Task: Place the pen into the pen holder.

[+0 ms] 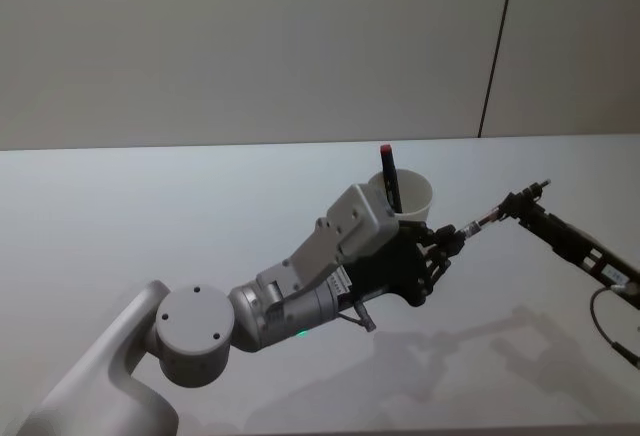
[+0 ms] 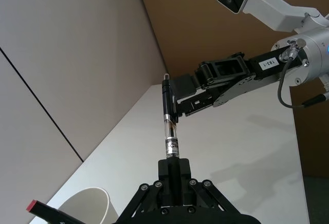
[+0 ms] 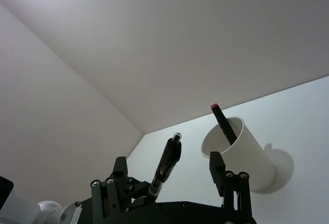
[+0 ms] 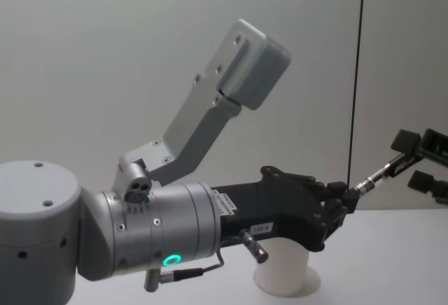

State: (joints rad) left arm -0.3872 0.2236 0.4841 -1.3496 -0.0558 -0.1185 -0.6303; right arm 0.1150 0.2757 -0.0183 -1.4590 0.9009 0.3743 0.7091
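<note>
Above a bare white worktop (image 1: 150, 206), the left pincer (image 1: 452, 233) is clamped on one end of the pen (image 1: 480, 219), holding it in the air just right of the cup (image 1: 412, 196), near the worktop's far edge where a grey wall rises. The right pincer (image 1: 528, 196) meets the pen's other end from the right; the left wrist view shows that pincer (image 2: 174, 100) with a finger flat against the pen's (image 2: 168, 126) dark upper section, while the right wrist view shows its fingers (image 3: 216, 166) spread wide, the pen (image 3: 165, 165) lying against one side only (whether it grips at all cannot be told). Open worktop stretches to the left and in front of the cup, with nothing lying on it. The head view looks down into the cup, where a dark marker (image 1: 391, 178) with a red cap already stands, leaning on the rim; the chest view, level with the worktop, shows the cup's (image 4: 283, 270) base under the left arm, the left pincer (image 4: 344, 200) and the pen (image 4: 374, 174) slanting up to the right pincer (image 4: 418, 159). Count: one cup, one pen held aloft, one marker inside, two pincers.
</note>
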